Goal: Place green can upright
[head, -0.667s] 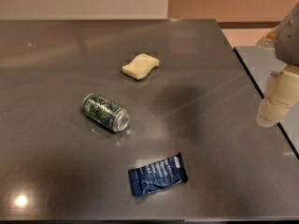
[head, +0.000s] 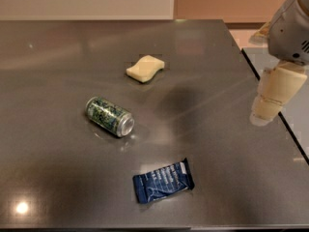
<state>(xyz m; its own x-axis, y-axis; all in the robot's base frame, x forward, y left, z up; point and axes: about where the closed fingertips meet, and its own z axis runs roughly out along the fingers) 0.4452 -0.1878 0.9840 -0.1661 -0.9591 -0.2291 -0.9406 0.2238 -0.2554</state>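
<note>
The green can [head: 109, 116] lies on its side on the dark grey table [head: 58, 57], left of centre, its silver end pointing toward the lower right. The gripper [head: 270, 103] hangs at the right edge of the view, above the table's right side, far to the right of the can. Its cream-coloured fingers [head: 276, 88] point down and hold nothing that I can see.
A pale yellow sponge [head: 145, 68] lies beyond the can, toward the back. A dark blue snack wrapper [head: 163, 181] lies near the front edge. The table's right edge [head: 270, 98] runs diagonally under the gripper, with another surface beyond it.
The gripper has shifted slightly to the left, over the table's right side. The can, sponge and wrapper have not moved.
</note>
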